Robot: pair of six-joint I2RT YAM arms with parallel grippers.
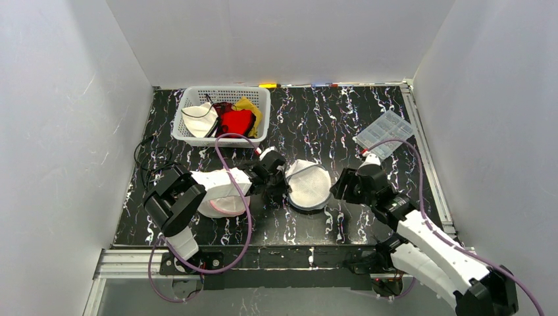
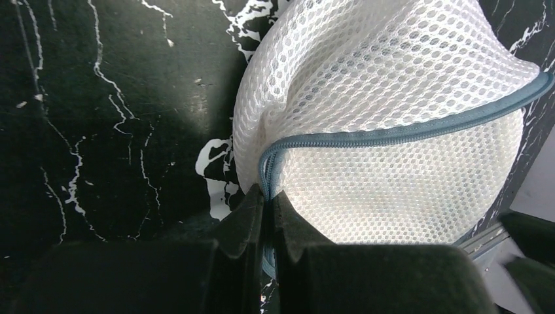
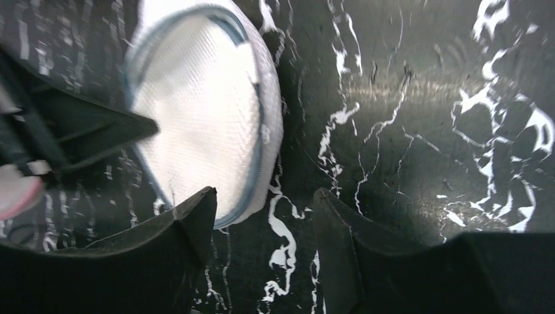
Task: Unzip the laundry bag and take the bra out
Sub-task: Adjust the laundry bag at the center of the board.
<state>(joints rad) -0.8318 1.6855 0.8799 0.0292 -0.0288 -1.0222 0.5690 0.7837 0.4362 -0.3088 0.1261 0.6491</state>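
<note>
The laundry bag (image 1: 309,185) is a round white mesh pouch with a grey-blue zipper (image 2: 393,135) around its rim, lying at mid-table. My left gripper (image 1: 279,172) is shut on the zipper edge at the bag's left side. In the left wrist view its tips (image 2: 268,196) pinch the blue tape where the zipper bends. My right gripper (image 1: 339,187) is open just off the bag's right edge, with bare table between its fingers (image 3: 265,203). One finger (image 3: 190,216) overlaps the bag's rim (image 3: 196,111). The bra is hidden.
A white basket (image 1: 263,112) with red, yellow and white garments stands at the back left. A clear plastic box (image 1: 385,131) lies at the back right. Black cables (image 1: 148,158) loop by the left wall. White walls enclose the table on three sides.
</note>
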